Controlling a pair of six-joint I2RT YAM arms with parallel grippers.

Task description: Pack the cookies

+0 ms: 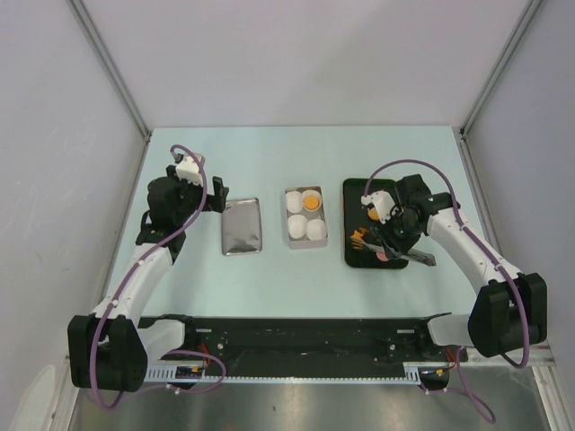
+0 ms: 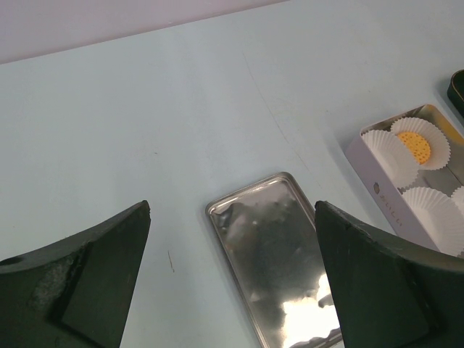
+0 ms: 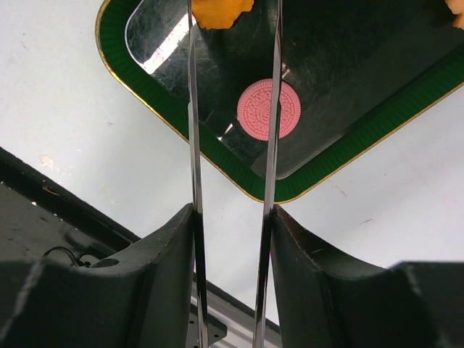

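My right gripper (image 3: 232, 210) is shut on a pair of metal tongs (image 3: 193, 145), one blade against each finger. The blades reach out over a green-rimmed dark tray (image 3: 326, 170). An orange cookie (image 3: 221, 11) sits between the blades at the frame's top edge; the tips are cut off, so I cannot tell if it is pinched. A pink round cookie (image 3: 257, 110) lies on the tray, partly behind the right blade. From above, orange cookies (image 1: 374, 214) and the pink one (image 1: 382, 256) lie on the tray (image 1: 350, 193). My left gripper (image 2: 232, 206) hangs open and empty.
A white box (image 1: 289, 235) holds several white paper cups; one cup holds an orange cookie (image 2: 414, 146). A shiny silver lid (image 2: 279, 246) lies flat left of the box, below my left gripper (image 1: 216, 199). The table's near edge and a black rail (image 3: 43, 217) lie in front of the tray.
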